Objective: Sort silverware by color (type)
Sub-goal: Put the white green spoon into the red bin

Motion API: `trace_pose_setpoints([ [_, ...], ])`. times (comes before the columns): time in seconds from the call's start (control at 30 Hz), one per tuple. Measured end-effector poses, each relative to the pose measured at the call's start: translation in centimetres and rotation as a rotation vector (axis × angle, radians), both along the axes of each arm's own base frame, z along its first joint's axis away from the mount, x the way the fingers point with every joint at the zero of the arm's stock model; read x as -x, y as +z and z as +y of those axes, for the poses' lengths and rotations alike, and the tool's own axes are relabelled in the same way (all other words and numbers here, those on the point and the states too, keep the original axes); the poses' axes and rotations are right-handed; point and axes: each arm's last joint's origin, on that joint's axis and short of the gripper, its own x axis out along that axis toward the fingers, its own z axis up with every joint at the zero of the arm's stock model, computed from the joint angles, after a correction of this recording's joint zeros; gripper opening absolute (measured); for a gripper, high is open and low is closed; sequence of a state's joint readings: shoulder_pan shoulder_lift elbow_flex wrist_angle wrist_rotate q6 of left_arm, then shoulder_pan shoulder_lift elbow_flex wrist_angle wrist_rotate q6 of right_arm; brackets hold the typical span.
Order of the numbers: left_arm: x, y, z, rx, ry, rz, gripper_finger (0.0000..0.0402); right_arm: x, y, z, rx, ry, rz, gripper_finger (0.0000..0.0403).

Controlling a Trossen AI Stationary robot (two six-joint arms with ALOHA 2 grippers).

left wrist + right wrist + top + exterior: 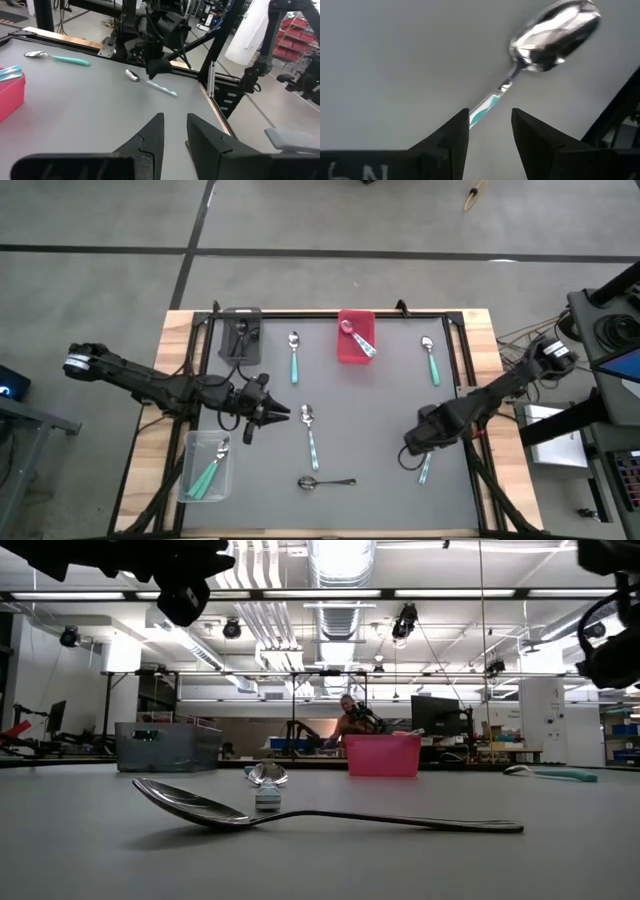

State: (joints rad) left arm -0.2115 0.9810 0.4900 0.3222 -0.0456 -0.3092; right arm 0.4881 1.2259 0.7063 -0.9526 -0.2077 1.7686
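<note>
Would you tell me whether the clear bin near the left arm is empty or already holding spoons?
Holding spoons: the clear bin contains teal-handled spoons lying inside its walls.

1. This is a robotics lab or workshop hall.
2. Overhead run a bare duct (pixel 340 565) and strip lights (pixel 455 593).
3. Far back stand workbenches with a monitor (pixel 435 713).
4. The concrete floor (pixel 100 280) surrounds a framed work table (pixel 180 330).

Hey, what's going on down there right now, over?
Right claw open, low over a teal-handled spoon near the table's right edge. Left claw open, empty, waiting beside the clear bin. Four more spoons loose on the mat. Nothing blocking.
</note>
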Motion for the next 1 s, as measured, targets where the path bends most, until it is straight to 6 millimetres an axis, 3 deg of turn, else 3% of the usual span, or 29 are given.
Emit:
trace_pose_setpoints([
  [0.23, 0.0, 0.0, 0.0, 0.0, 0.0, 0.001, 0.0066, 1.9, -0.9, 0.4, 0.001, -0.109, -0.036, 0.0139],
  [0.67, 0.0, -0.1, 0.0, -0.001, 0.0, 0.002, 0.0066, 0.9, -3.6, 1.4, 0.048, -0.117, -0.051, 0.0133],
  [1.0, 0.0, 0.0, 0.0, -0.001, 0.0, 0.001, 0.0066, 0.2, -4.1, 2.0, 0.064, -0.058, -0.036, 0.0033],
])
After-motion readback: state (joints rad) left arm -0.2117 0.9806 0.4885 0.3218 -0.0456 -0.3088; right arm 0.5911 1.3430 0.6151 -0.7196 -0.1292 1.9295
